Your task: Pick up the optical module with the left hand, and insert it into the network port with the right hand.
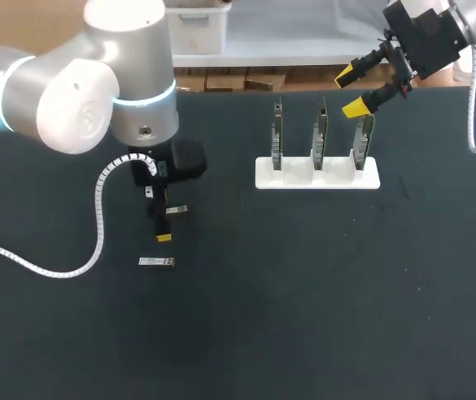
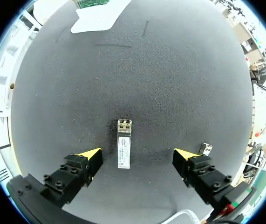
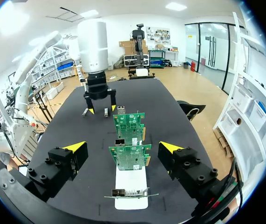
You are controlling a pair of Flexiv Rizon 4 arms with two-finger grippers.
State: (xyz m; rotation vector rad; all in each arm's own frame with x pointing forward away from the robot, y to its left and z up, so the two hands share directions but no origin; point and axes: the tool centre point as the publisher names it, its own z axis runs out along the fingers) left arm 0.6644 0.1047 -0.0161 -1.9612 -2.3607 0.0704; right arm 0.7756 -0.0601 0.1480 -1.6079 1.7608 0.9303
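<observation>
A small silver optical module (image 2: 124,149) lies flat on the black mat, between the wide-apart yellow tips of my left gripper (image 2: 137,158), which touch nothing. In the head view that module (image 1: 177,210) sits under the left gripper (image 1: 158,215). A second module (image 1: 156,262) lies just outside one finger and shows beside it in the left wrist view (image 2: 205,149). Three green network cards (image 1: 319,133) stand upright in a white holder (image 1: 317,177). My right gripper (image 1: 352,92) hangs open above the holder's right end; the cards (image 3: 129,156) show below it, between its fingers (image 3: 122,147).
The black mat (image 1: 304,292) covers the table. My left arm's white cable (image 1: 96,225) loops down over the mat at the left. The right arm's cable (image 1: 475,117) hangs at the far right edge.
</observation>
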